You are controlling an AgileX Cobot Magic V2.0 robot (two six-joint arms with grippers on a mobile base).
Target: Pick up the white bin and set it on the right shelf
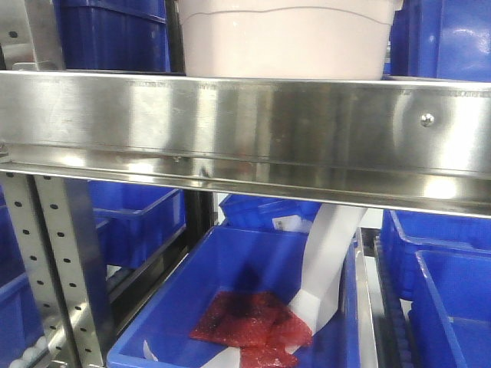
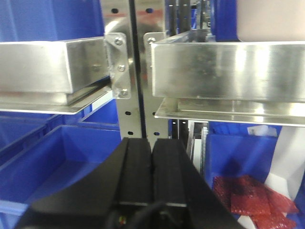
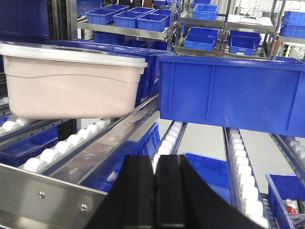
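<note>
White bin (image 3: 71,81) on rollers (image 3: 50,155), in all three views.

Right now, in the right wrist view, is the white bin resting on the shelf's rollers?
Yes, the white bin sits on the white rollers beside a blue crate.

Front view sits close below the steel shelf rail (image 1: 245,126); both wrist views look forward over their claws toward 12 o'clock, sharing the white bin (image 3: 71,81).
</note>
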